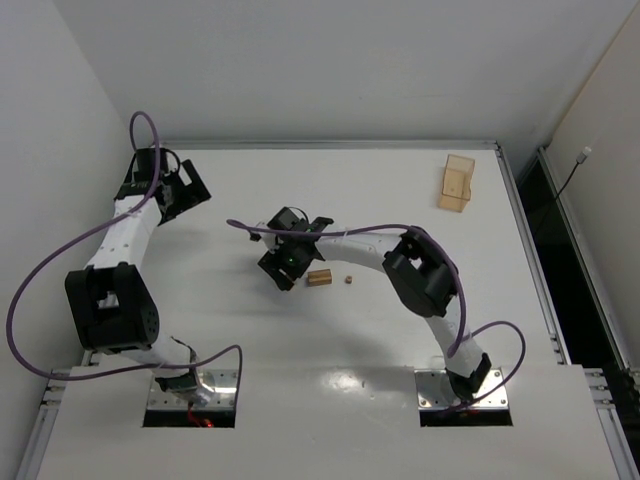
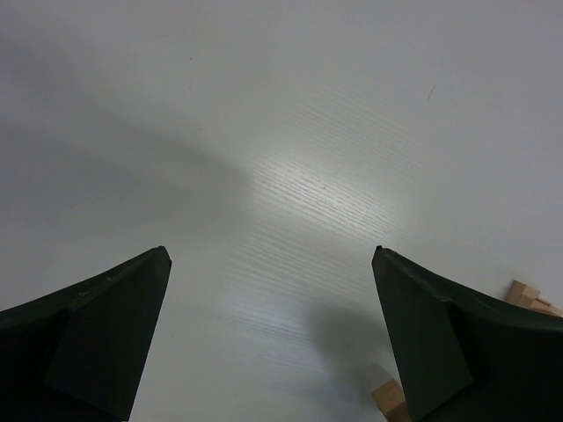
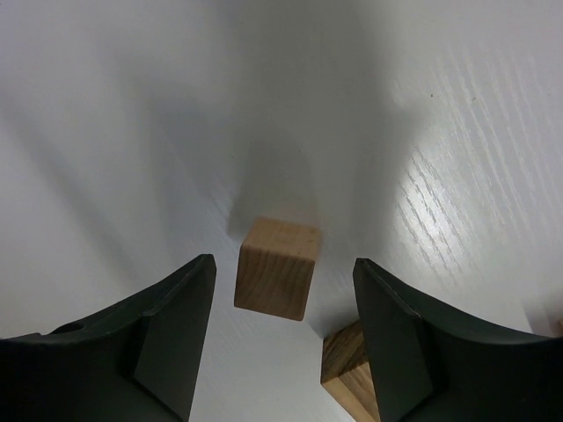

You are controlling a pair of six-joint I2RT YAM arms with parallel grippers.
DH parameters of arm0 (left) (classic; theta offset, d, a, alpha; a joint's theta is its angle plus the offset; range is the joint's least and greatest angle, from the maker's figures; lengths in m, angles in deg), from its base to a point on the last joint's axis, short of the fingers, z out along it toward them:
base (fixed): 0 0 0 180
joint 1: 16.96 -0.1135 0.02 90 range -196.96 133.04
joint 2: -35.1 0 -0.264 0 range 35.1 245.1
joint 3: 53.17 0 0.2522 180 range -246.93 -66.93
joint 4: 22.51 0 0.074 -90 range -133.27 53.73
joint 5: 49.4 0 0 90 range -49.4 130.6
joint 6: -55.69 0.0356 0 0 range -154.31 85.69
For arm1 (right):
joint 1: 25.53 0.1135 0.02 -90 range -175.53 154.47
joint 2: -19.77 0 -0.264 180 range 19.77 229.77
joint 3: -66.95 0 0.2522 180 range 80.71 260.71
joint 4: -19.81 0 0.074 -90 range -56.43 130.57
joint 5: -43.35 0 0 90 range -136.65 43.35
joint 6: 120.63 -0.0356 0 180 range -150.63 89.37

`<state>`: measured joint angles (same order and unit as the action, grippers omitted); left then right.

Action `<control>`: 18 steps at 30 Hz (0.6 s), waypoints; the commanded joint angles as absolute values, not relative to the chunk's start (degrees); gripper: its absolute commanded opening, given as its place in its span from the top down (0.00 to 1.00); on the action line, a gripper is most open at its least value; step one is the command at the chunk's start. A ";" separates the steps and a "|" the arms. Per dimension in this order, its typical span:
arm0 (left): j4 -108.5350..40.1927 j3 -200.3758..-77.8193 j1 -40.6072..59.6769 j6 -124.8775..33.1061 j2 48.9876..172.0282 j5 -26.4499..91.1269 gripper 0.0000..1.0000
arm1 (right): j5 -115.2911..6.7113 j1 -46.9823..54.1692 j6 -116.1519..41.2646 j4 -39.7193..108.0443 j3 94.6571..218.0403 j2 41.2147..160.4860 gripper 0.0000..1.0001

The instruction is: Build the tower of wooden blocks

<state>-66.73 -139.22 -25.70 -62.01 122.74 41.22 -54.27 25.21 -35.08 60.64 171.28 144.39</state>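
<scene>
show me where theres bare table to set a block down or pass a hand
Bare: the far strip between the left gripper and the amber box; the near table between the arm bases. Crowded: centre, where the open right gripper straddles a wooden cube, bar and tiny bit beside.

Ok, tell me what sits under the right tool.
A wooden cube stands on the table between the tool's open fingers; a second block is partly hidden by one finger.
</scene>
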 commanded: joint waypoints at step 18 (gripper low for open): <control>-65.63 -137.60 -23.92 -63.40 119.31 51.48 0.01 | -42.09 21.93 -46.52 64.41 172.11 127.36 1.00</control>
<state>-66.58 -138.80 -25.32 -62.16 122.82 44.11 -48.15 24.42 -39.73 63.89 169.55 136.67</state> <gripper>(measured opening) 0.991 0.306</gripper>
